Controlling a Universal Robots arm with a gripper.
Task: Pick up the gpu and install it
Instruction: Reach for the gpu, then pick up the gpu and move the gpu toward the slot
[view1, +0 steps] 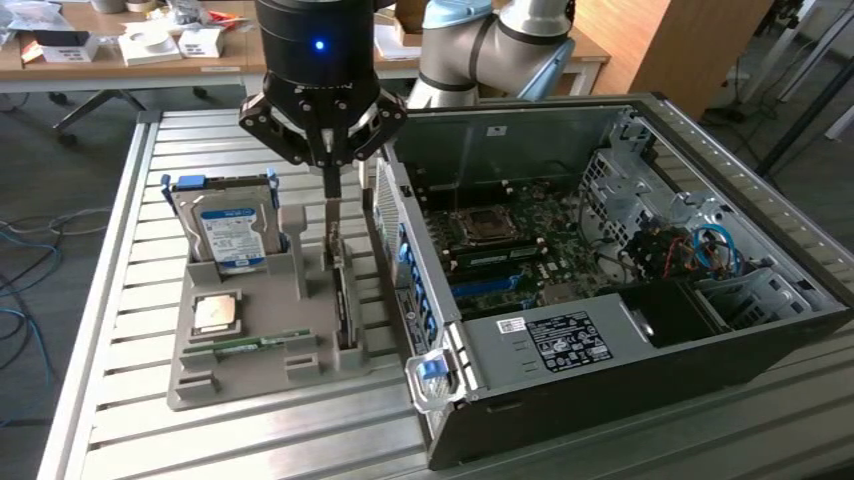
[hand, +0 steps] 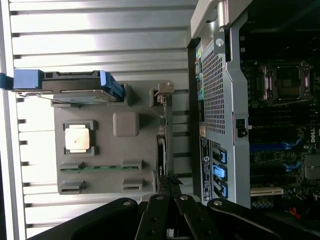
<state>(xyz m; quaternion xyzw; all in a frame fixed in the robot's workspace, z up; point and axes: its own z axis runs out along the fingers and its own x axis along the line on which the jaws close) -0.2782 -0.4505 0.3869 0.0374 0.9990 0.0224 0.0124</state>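
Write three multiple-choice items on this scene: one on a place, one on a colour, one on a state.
1. Where is the gpu?
A on top of the hard drive
B on edge in the tray
C lifted clear in the gripper

2. The hard drive's side rails are:
A red
B green
C blue

3. The gripper is:
A shut
B wide open
C holding the hard drive

Answers: 1 B, the gpu stands in a slot of the tray. 2 C, blue rails flank the hard drive. 3 A, its fingers meet above the gpu.
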